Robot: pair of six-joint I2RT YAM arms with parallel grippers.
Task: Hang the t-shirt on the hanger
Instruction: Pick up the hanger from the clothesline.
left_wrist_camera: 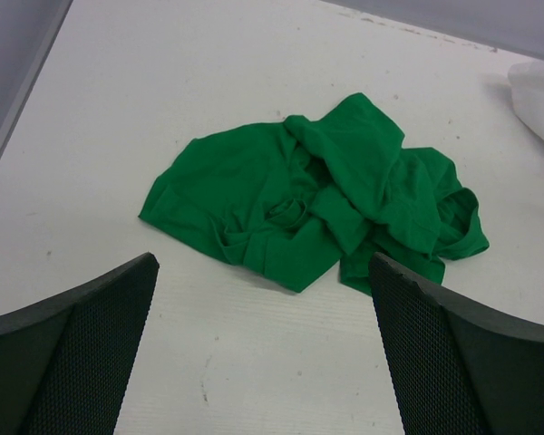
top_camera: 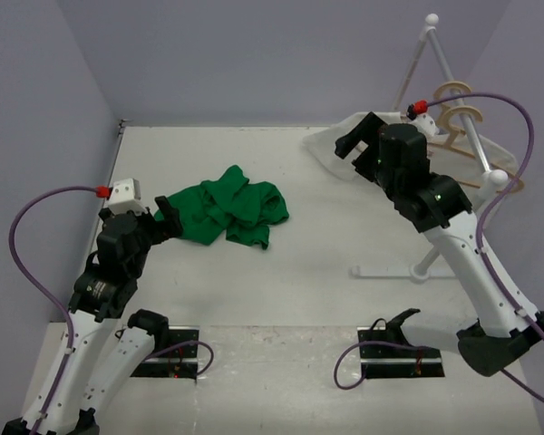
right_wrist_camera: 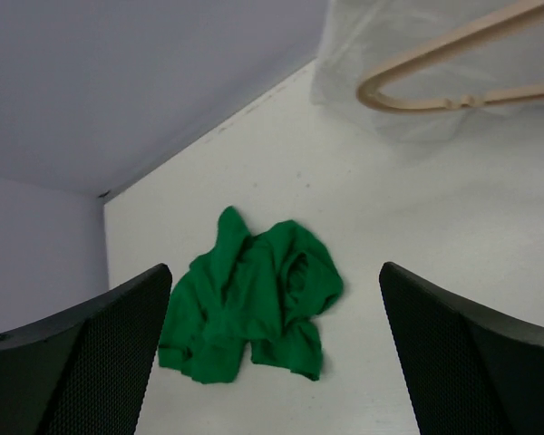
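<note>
You have one table, one white rack on its right side, one green t-shirt crumpled left of centre, one white shirt, and two wooden hangers on the rack. The left gripper is beside the t-shirt and the right gripper is over the white shirt. Both gape wide and hold nothing.

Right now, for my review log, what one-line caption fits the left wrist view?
Open left gripper faces the crumpled green t-shirt on the white table, white cloth at right edge.
</note>
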